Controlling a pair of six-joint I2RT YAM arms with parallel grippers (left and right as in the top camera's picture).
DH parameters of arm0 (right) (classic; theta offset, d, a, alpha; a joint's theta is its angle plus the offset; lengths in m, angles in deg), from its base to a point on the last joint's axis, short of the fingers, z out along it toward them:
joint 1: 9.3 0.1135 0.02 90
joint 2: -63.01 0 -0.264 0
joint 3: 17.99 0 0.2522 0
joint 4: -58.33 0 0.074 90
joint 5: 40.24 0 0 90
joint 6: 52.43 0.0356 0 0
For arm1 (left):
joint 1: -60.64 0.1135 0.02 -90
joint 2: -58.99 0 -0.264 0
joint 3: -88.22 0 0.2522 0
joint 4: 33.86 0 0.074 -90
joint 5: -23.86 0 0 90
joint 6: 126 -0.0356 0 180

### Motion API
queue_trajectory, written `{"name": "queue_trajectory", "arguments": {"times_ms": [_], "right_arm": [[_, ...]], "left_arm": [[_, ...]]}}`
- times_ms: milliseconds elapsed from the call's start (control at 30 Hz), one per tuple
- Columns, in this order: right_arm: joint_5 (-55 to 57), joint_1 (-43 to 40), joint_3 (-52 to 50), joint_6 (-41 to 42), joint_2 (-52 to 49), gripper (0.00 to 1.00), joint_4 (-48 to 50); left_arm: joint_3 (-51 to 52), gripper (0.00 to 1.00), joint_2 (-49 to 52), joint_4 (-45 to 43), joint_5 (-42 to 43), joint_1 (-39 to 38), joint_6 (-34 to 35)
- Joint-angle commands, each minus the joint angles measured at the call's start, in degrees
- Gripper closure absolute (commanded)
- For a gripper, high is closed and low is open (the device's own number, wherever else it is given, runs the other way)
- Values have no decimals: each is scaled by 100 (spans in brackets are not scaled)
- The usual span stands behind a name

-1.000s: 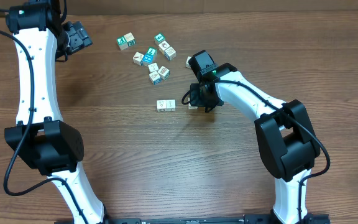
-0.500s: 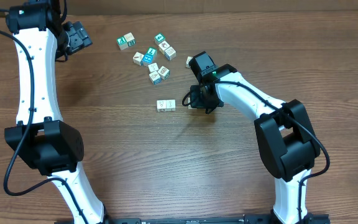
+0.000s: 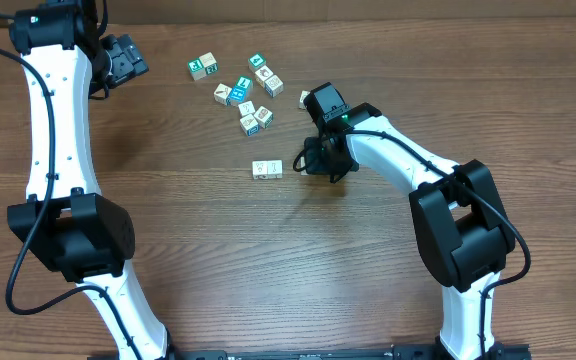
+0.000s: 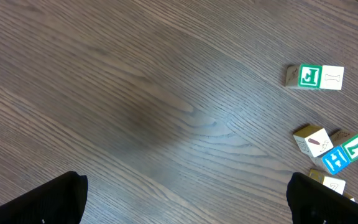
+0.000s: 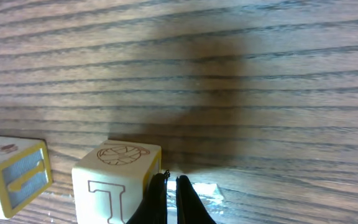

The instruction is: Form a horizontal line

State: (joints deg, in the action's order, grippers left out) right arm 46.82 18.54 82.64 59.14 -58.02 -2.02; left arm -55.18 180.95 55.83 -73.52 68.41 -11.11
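Observation:
Two pale cubes (image 3: 267,169) lie side by side in a short row at the table's middle. Just right of them my right gripper (image 3: 320,163) is low over the wood and covers a third cube in the overhead view. In the right wrist view the shut fingertips (image 5: 171,198) press against the right side of that pale cube (image 5: 117,180), which shows a T outline. A yellow-framed cube (image 5: 14,175) lies to its left with a gap between. My left gripper (image 3: 120,60) hangs open at the far left, its fingers (image 4: 48,202) wide over bare wood.
Several loose teal-and-white and pale cubes (image 3: 243,92) lie scattered behind the row; some show in the left wrist view (image 4: 314,77). One more cube (image 3: 305,98) sits beside the right arm's wrist. Both arm bases stand at the near edge.
My right gripper has barely moved. The left arm has not moved.

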Motion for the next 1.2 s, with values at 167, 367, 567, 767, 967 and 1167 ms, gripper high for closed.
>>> {"name": "queue_trajectory", "arguments": {"times_ms": [167,367,567,767,967,1167], "right_arm": [[-107,68,-22,-111,79,96,44],[-116,142,22,-59,79,96,66],[-149,170,28,114,79,96,120],[-232,175,42,105,79,96,129],[-234,186,42,50,79,96,131],[-131,210,42,-33,79,96,125]], "left_arm": [[-79,0,-55,17,-55,9,-109],[-79,0,-55,17,-55,9,-109],[-79,0,-55,17,-55,7,-109],[-79,0,-55,17,-55,9,-109],[-79,1,-55,17,-55,7,-109],[-79,0,-55,17,-55,9,-109]]}}
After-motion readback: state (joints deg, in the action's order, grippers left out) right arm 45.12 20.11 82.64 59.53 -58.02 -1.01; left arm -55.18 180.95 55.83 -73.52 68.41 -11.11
